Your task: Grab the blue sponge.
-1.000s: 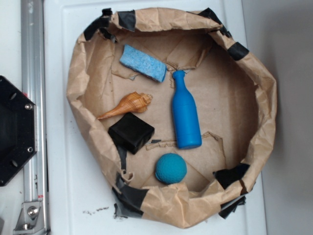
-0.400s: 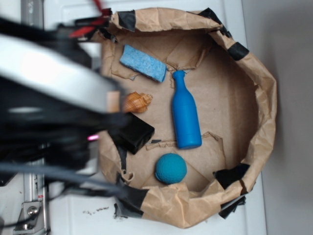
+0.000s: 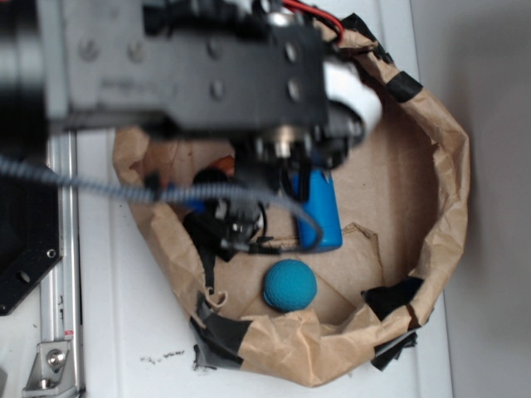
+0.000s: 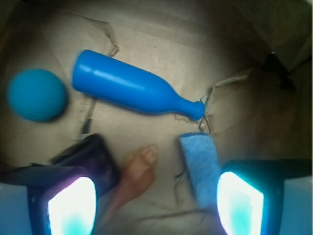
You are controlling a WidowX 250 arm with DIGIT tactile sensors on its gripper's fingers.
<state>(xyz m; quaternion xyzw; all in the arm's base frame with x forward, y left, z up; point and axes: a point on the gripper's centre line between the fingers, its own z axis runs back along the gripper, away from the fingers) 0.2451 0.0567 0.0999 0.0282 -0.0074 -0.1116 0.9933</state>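
The wrist view shows the blue sponge [image 4: 199, 164], a light blue rough block lying on brown paper just inside my right fingertip [image 4: 239, 203]. My gripper [image 4: 155, 205] is open and wide above the floor of the paper bowl, holding nothing. An orange shell [image 4: 137, 174] lies between the fingers, and the left fingertip [image 4: 71, 205] hangs over a black block [image 4: 90, 157]. In the exterior view the robot arm [image 3: 182, 75] hides the sponge.
A glossy deep-blue bottle [image 4: 132, 89] [image 3: 322, 211] lies ahead of the gripper, its neck close to the sponge's far end. A teal ball [image 4: 36, 94] [image 3: 289, 284] rests beyond the black block. The crumpled paper wall [image 3: 440, 166] rings everything.
The arm has swung in from the left and now hangs over the upper left of the bowl, covering the sponge, shell and black block. The objects have not moved.
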